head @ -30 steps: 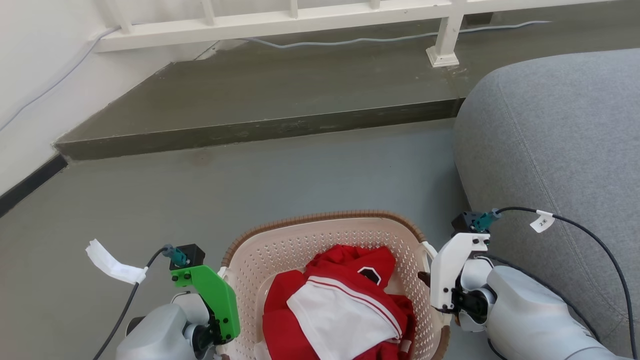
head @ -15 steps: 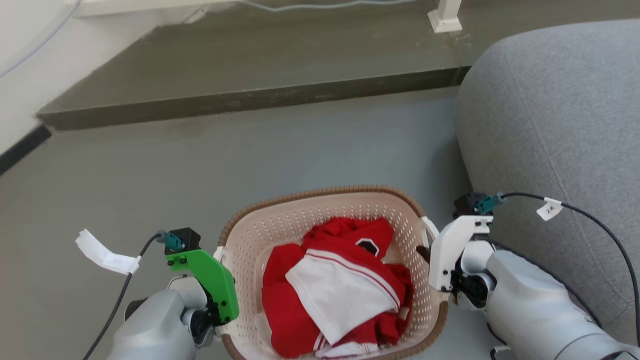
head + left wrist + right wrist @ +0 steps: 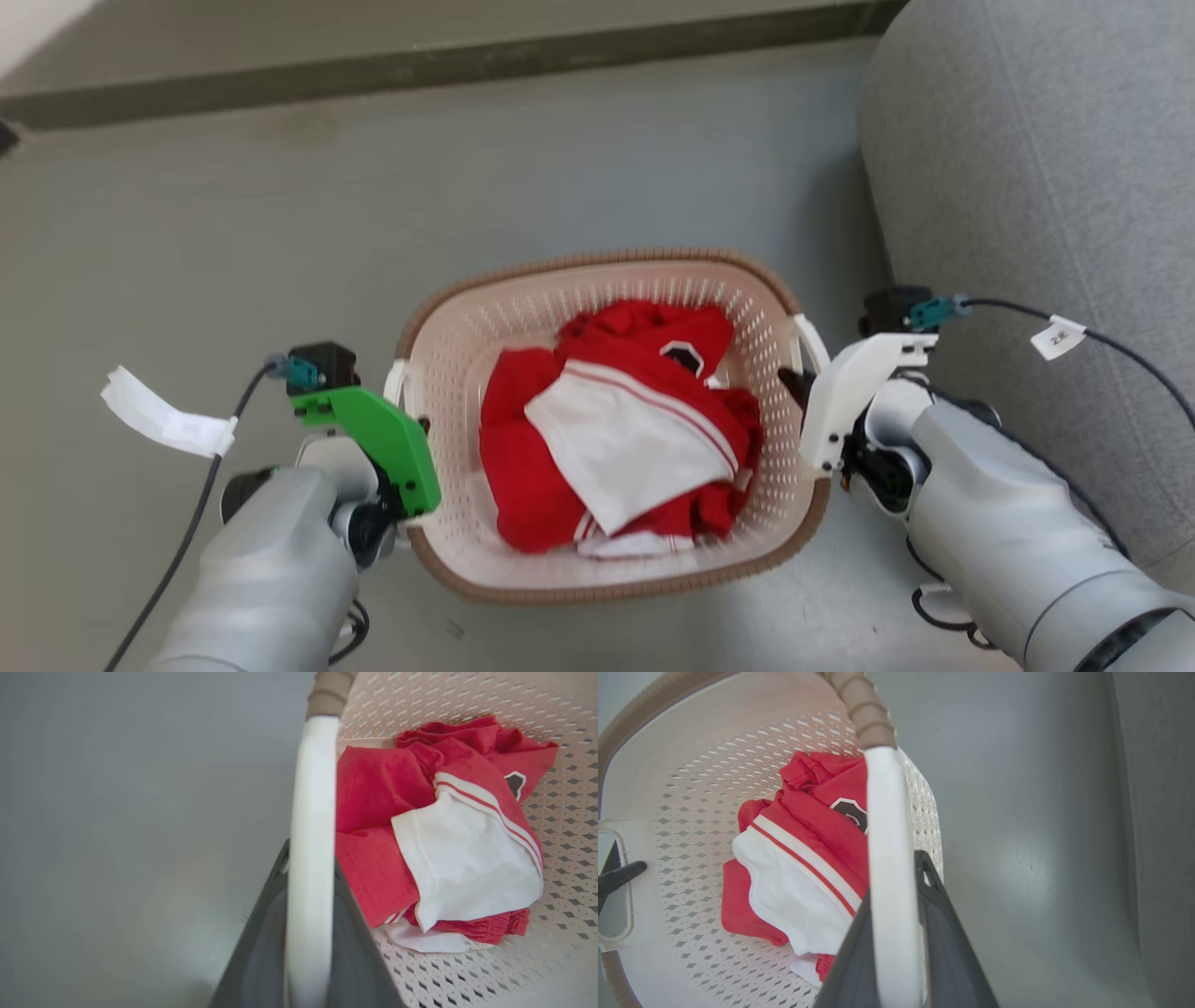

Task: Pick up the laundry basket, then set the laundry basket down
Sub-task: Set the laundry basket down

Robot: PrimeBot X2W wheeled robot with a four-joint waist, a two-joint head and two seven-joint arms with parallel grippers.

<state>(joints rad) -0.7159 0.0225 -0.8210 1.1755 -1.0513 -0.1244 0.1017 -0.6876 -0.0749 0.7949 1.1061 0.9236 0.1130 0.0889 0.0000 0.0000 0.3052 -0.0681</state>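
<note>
Grey forearms [image 3: 1008, 541], green left bracket [image 3: 383, 448], white right bracket [image 3: 840, 401]

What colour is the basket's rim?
The rim is brown, woven-look; head view shows it best.

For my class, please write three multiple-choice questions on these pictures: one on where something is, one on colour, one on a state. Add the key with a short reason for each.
1. What stands to the robot's right of the laundry basket?
A. a grey upholstered seat
B. a wooden chair
C. a washing machine

2. What colours are the clothes in the basket?
A. blue and yellow
B. red and white
C. black and green

3. How do the left end effector and the right end effector stand to the basket?
A. both open, clear of it
B. one holds the clothes
C. each closed on a white side handle

Key:
1 A: the head view shows grey fabric beyond the right arm.
2 B: red garments lie there with a white one on top.
3 C: each wrist view shows dark fingers on both sides of a handle.
</note>
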